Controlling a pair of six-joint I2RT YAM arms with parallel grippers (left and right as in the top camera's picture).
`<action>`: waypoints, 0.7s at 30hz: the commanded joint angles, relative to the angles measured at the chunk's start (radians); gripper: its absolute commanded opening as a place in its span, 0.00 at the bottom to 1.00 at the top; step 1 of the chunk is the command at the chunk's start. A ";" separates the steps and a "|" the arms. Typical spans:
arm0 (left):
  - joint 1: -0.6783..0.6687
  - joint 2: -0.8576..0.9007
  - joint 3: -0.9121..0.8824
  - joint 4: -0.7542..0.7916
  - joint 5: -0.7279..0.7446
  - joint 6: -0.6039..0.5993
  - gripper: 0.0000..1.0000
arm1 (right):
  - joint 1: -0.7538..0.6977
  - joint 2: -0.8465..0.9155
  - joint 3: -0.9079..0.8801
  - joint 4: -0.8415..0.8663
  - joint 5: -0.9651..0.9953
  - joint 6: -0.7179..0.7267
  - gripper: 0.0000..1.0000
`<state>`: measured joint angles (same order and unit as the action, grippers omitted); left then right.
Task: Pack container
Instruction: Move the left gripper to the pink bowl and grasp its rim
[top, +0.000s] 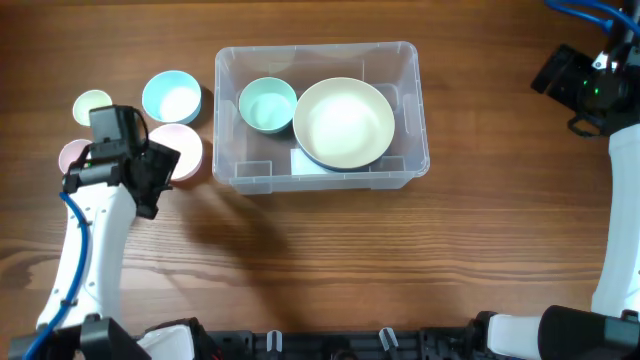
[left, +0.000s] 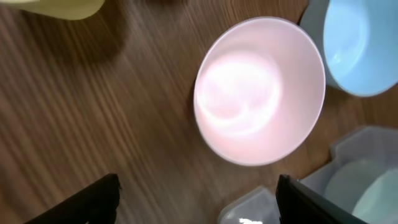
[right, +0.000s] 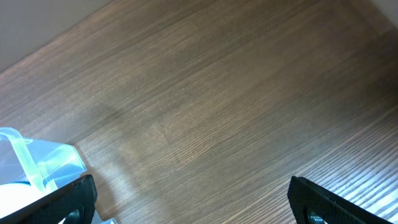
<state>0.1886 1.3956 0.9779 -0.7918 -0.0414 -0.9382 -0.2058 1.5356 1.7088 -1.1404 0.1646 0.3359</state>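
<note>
The clear rectangular container (top: 320, 47) stands at the table's middle back. It holds a small mint bowl (top: 267, 104) and a large cream bowl (top: 343, 122), with a white label (top: 303, 160) on its base. My left gripper (top: 155, 172) is open and empty, hovering just in front of a pink bowl (top: 182, 148). The left wrist view shows that pink bowl (left: 260, 90) ahead of the open jaws (left: 196, 202), with the container's corner (left: 348, 168) at lower right. My right gripper (top: 565, 80) is open and empty at the far right, and the right wrist view shows its jaws (right: 193, 199) over bare wood.
A light blue bowl (top: 172, 96), a yellow cup (top: 93, 105) and a pink cup (top: 72, 155) stand left of the container. The blue bowl (left: 360, 43) and yellow cup (left: 62, 6) also show in the left wrist view. A container corner (right: 25, 162) shows in the right wrist view.
</note>
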 joint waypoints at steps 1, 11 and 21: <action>0.010 0.080 -0.011 0.056 0.060 -0.013 0.82 | -0.001 0.003 -0.002 0.003 -0.006 0.008 1.00; 0.010 0.308 -0.011 0.113 0.059 -0.012 0.63 | -0.001 0.003 -0.002 0.003 -0.006 0.008 1.00; 0.010 0.241 -0.007 0.124 0.061 -0.009 0.04 | -0.001 0.003 -0.002 0.003 -0.006 0.007 1.00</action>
<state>0.1940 1.6920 0.9722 -0.6624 0.0170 -0.9485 -0.2058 1.5356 1.7088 -1.1404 0.1646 0.3359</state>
